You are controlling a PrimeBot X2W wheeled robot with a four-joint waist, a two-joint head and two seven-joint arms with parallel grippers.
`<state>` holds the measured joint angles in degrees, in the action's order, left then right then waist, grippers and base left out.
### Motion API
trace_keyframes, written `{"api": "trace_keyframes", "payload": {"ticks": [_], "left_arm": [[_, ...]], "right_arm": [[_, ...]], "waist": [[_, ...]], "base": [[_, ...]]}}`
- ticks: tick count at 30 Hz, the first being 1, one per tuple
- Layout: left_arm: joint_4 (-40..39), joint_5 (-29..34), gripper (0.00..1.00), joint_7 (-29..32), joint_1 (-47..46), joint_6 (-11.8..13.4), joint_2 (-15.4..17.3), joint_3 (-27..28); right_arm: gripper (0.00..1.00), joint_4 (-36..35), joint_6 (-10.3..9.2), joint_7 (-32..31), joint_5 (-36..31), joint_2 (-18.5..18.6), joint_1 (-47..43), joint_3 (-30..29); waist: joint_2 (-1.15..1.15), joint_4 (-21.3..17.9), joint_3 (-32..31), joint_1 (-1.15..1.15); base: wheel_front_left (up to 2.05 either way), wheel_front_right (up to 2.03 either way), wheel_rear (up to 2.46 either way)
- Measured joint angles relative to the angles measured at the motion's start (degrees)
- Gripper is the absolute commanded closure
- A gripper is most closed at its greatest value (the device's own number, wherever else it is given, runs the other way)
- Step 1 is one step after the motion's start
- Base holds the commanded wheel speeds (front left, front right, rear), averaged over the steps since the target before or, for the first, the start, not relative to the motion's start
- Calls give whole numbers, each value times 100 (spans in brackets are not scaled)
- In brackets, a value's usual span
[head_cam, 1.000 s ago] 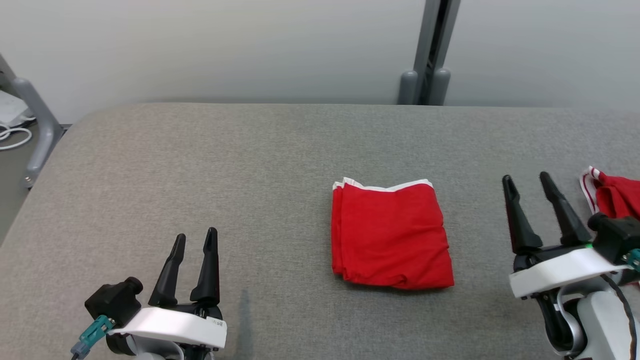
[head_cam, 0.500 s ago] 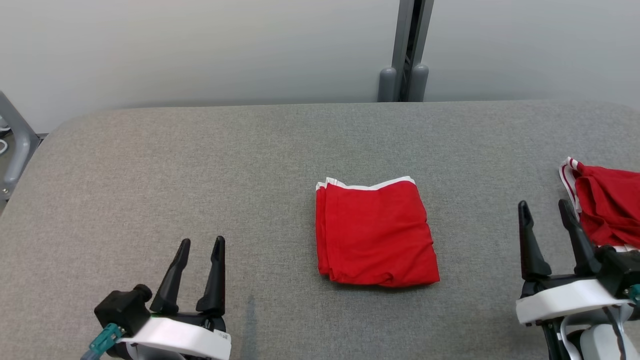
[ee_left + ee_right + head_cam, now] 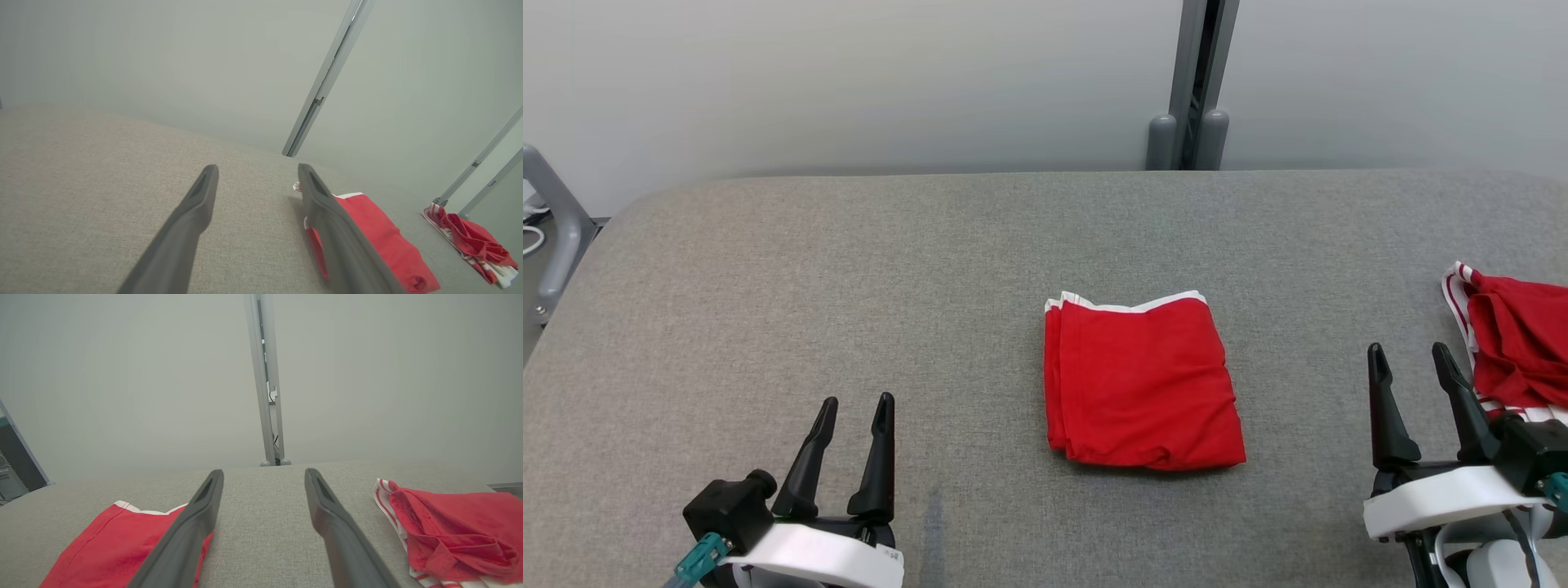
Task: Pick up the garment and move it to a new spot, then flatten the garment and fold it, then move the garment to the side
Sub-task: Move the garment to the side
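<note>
Folded red garment (image 3: 1143, 384): flat on the grey padded table (image 3: 849, 269), a little right of centre, layers stacked into a compact rectangle, white-trimmed edge toward the far side. Looks folded already, so probably waiting for the last step, the shift to the side. Lies between the two arms, within reach of either. Touched by nothing.

Second red garment (image 3: 1515, 351): crumpled in a heap at the table's right edge, striped trim showing, well apart from the folded one. Either set aside or next in line; cannot tell which.

Right gripper (image 3: 1407, 349): held well above the table between the two garments, just beside the crumpled heap, fingers (image 3: 1384, 408) pointing toward the far wall. Jaws spread wide, nothing held, only bare grey fabric in the gap in the right wrist view.

Left gripper (image 3: 857, 400): near the front edge on the left, well apart from the folded piece, likewise spread wide and empty, touching no cloth. Stance at the near edge likely meant to keep both sets of fingers clear of the fold.

Beyond the table: pale wall (image 3: 849, 82) and a grey upright post (image 3: 1194, 82).
</note>
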<state>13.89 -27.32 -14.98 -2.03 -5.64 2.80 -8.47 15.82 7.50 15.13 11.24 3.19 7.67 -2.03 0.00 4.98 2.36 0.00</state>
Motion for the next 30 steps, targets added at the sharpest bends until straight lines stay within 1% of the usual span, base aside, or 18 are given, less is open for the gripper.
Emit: {"api": "trace_keyframes", "payload": {"ticks": [16, 22, 27, 30], "left_arm": [[68, 0, 0, 0, 0, -1, -1, -11], [62, 0, 0, 0, -35, -9, 0, -33], [66, -19, 0, 0, -88, -19, 0, -89], [67, -42, 0, 0, -178, -24, 1, -127]], "right_arm": [[0, 116, 0, 0, 67, -22, 6, -36], [0, 197, 0, -1, 153, -25, 51, -45], [0, 313, 0, -299, 548, -9, 248, 133], [0, 355, 0, -597, 848, 94, 423, 318]], "waist": [[0, 83, -11, 0], [0, 124, 96, 0], [0, 213, 237, 0], [0, 282, 359, 0]], "base": [[0, 0, 0], [0, 0, 0], [0, 0, 0], [0, 0, 0]]}}
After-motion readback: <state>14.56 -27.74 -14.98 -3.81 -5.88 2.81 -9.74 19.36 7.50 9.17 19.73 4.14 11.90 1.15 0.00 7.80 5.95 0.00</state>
